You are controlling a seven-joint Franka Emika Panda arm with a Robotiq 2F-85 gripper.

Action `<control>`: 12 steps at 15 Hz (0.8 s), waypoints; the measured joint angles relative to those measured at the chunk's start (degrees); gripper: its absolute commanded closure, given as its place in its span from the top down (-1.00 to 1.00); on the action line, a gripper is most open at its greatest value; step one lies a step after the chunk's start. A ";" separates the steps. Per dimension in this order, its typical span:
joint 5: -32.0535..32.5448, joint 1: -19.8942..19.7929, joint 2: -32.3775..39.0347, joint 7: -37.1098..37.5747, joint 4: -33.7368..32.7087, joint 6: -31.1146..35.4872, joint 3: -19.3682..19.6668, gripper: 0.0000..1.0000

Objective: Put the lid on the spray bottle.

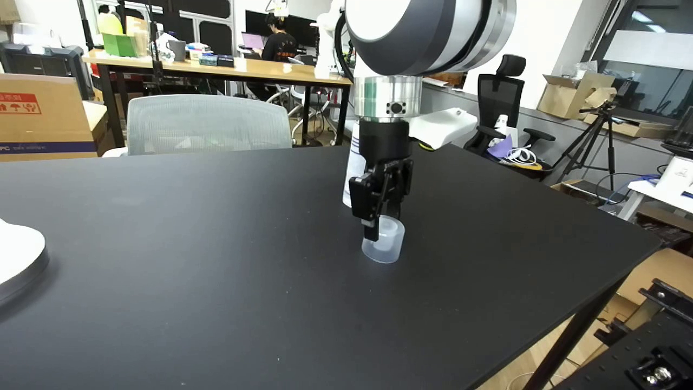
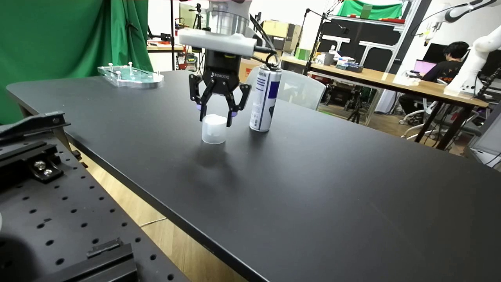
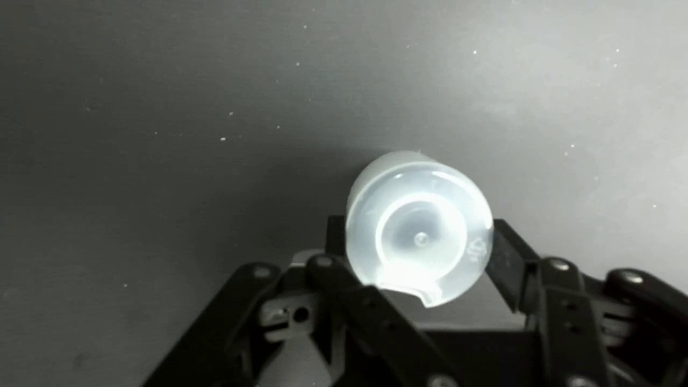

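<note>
The lid is a short translucent whitish cap (image 1: 387, 248). It is upright between my fingertips in both exterior views (image 2: 214, 135). In the wrist view its round closed top (image 3: 419, 215) faces the camera. My gripper (image 2: 216, 118) points straight down, with one finger against each side of the lid near its top. It looks shut on the lid. A shadow lies a little below the lid; whether its rim touches the table I cannot tell. The spray bottle (image 2: 265, 100) stands upright close beside the gripper. In an exterior view it is partly hidden behind the gripper (image 1: 354, 168).
The black table (image 1: 189, 260) carries all this. A clear plate with pegs (image 2: 133, 76) lies at the table's far end. A white object (image 1: 19, 260) sits at an exterior view's left edge. A black perforated board (image 2: 98, 227) adjoins the table. A grey chair (image 1: 208, 124) stands behind.
</note>
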State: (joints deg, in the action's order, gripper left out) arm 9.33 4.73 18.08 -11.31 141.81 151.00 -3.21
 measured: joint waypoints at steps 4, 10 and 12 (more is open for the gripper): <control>0.00 -0.05 -1.30 0.06 -0.40 -1.59 0.27 -0.20; -0.26 -0.93 -8.70 -0.11 -5.18 -14.48 0.57 -0.20; -0.27 -1.41 -11.21 -0.18 -7.87 -19.99 0.65 -0.20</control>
State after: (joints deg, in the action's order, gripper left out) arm 9.06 3.32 6.87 -11.49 133.95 131.01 -2.55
